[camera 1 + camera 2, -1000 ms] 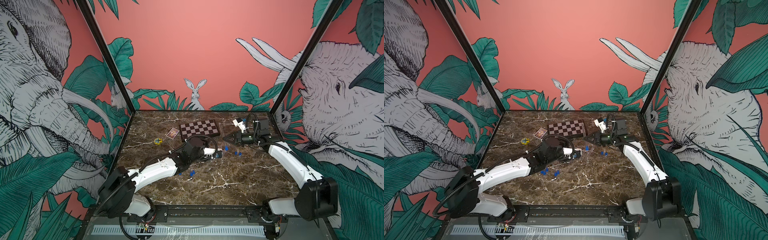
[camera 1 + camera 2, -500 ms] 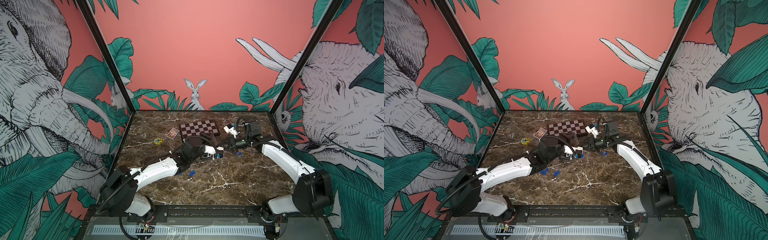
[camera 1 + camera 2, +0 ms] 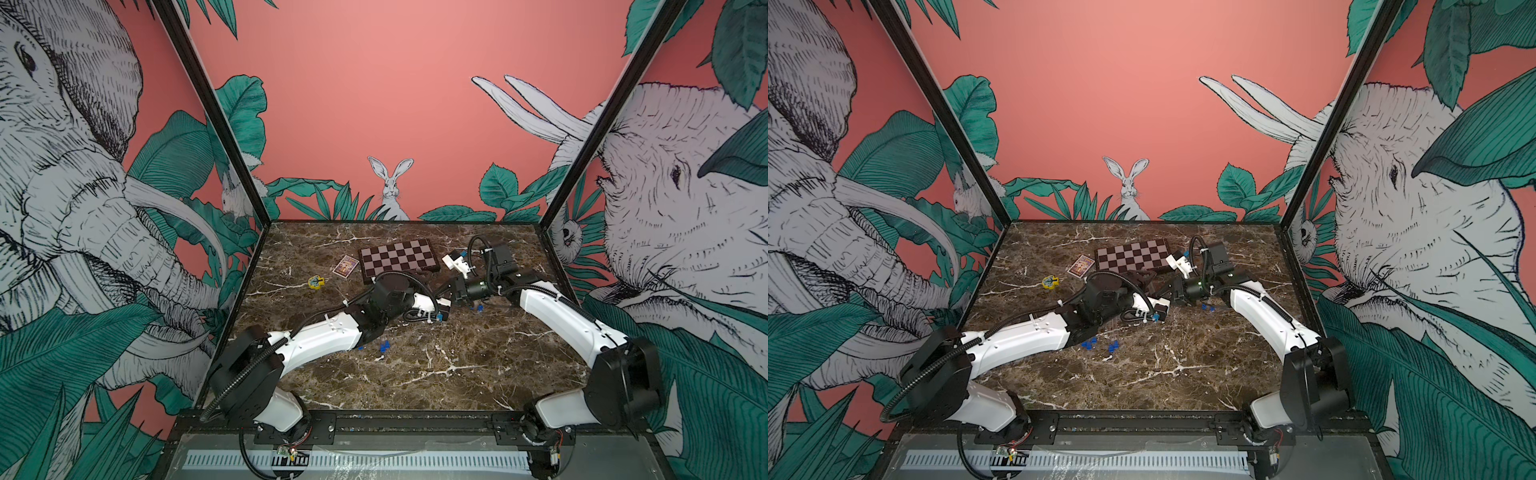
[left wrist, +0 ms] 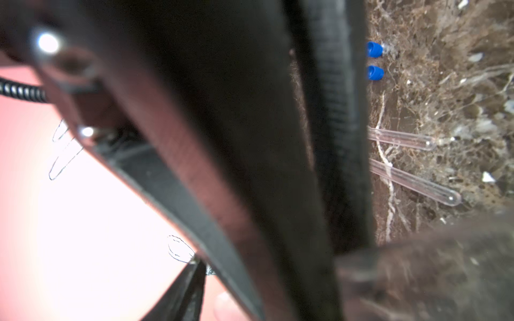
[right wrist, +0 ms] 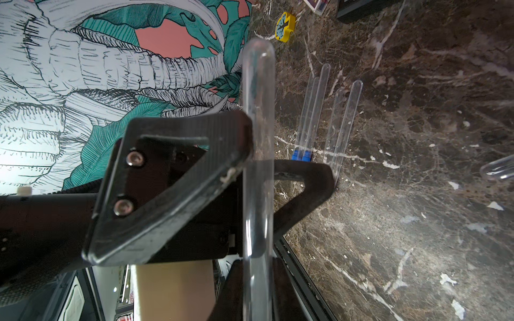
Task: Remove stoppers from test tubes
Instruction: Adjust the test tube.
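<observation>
Right wrist: one tube [image 5: 258, 83] pinched

At mid-table the right gripper [image 5: 260, 166] clamps one clear tube. Four more tubes [image 5: 345, 119] lie side by side on the marble [image 5: 417, 222]; two carry blue stoppers [image 5: 306, 156]. Another tube end [image 5: 498, 169] shows apart. State of the left gripper [image 3: 441, 308]: cannot tell.

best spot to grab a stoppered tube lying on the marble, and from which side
Take the stoppered tube by its clear body near mid-length, from straight above, jaws across its width. It lies flat, and its blue stopper must stay free for pulling. Its neighbour lies close alongside, probably a tight fit.
</observation>
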Controlling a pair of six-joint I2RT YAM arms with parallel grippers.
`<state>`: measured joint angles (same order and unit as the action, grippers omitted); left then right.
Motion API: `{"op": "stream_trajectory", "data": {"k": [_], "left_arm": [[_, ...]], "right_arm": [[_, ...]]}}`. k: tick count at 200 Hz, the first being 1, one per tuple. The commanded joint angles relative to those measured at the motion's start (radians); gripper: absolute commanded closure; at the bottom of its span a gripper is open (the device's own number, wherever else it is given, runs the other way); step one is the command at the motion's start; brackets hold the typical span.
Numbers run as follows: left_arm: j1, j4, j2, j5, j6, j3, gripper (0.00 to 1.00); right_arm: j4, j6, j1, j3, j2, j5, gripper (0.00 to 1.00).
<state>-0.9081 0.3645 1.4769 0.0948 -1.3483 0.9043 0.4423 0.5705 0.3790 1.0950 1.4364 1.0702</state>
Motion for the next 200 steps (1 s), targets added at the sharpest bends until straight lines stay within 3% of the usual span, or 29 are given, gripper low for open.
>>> {"op": "stream_trajectory", "data": {"k": [1,20,97,146,200], "left_arm": [[0.005,-0.037,0.014,0.008,-0.021,0.034,0.53],[0.006,-0.036,0.022,0.015,-0.025,0.037,0.59],[0.019,-0.006,0.066,0.028,-0.068,0.066,0.58],[0.021,-0.006,0.077,0.031,-0.084,0.073,0.8],[0.02,0.0,0.065,0.032,-0.084,0.058,0.81]], "right_arm": [[-0.005,-0.021,0.014,0.02,0.0,0.03,0.84],[-0.004,-0.021,0.015,0.019,-0.001,0.035,0.84],[0.058,-0.062,0.031,0.026,-0.021,0.012,0.83],[0.087,-0.077,0.032,0.026,-0.037,-0.006,0.83],[0.081,-0.071,0.031,0.035,-0.039,-0.012,0.75]]}}
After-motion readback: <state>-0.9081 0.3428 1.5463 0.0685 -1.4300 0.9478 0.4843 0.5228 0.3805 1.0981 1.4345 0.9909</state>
